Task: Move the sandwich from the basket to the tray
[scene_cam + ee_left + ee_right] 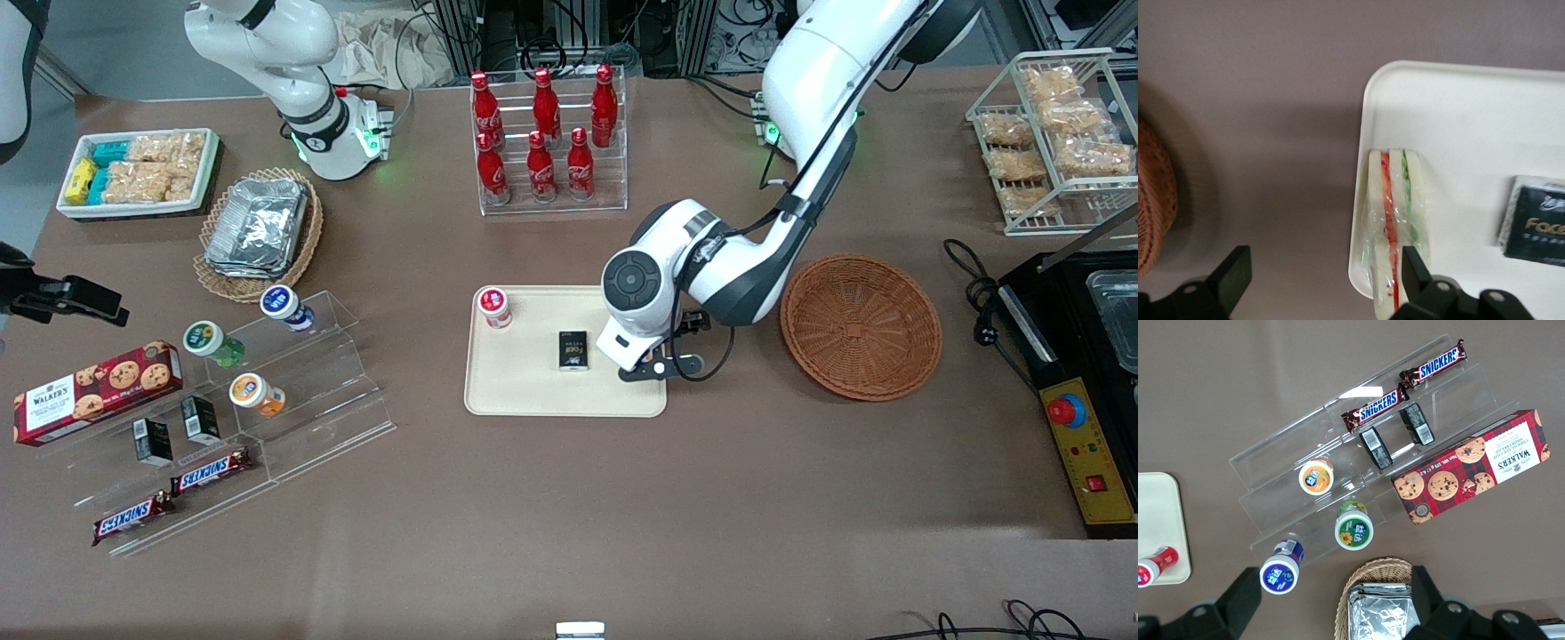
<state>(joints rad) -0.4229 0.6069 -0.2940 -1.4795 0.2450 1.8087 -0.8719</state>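
Claw [1318, 277] spread wide, released, over tray [1471, 107] edge nearest basket [1151, 200]. Sandwich [1395, 220] on edge, on tray rim, part overhanging bench [1258, 80]. Fingers well above bread, clear of it.

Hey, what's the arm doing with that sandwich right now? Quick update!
Gripper open, well above the tray edge nearest the basket. Sandwich on the tray at that rim, on edge. Basket empty. Nothing in the way.
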